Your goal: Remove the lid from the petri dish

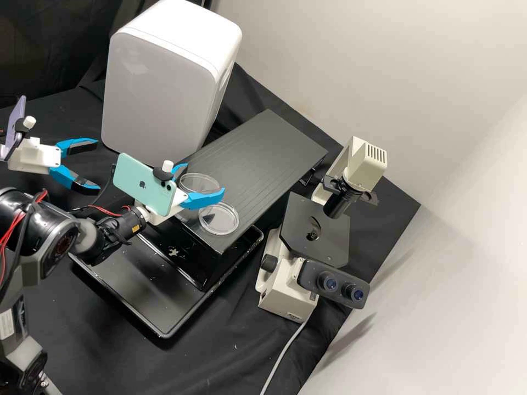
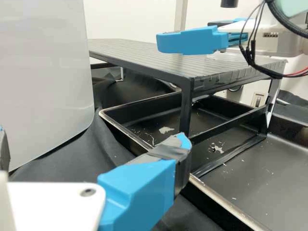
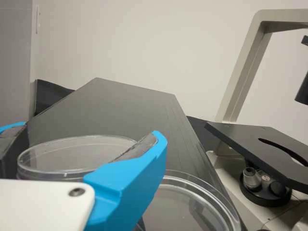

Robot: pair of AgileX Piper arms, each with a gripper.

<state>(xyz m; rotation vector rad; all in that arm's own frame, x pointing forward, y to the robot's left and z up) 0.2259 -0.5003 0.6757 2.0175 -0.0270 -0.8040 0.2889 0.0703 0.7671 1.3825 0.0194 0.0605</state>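
Lid [image 1: 196,183] of the petri dish sits pinched between the jaws of the right gripper [image 1: 202,181], raised off the clear dish base [image 1: 218,218] and just left and far of it. The base rests on a black ribbed platform [image 1: 258,148], close to its near edge. Under the platform lies a black tray [image 1: 129,280] whose floor carries scattered white flecks [image 2: 166,130]; the platform's near legs stand inside it.

The desk [image 1: 230,340] is draped in black cloth, with a pale wall [image 1: 439,82] rising behind and to the right. A tall white appliance [image 1: 164,82] stands at the platform's far left side. A microscope [image 1: 313,258] stands just right of the platform's near corner.

The left gripper [image 1: 90,166] hangs well left of the platform, in front of the appliance's lower edge, its jaws spread wide. Beyond the dish, the ribbed top runs far and right toward the wall.
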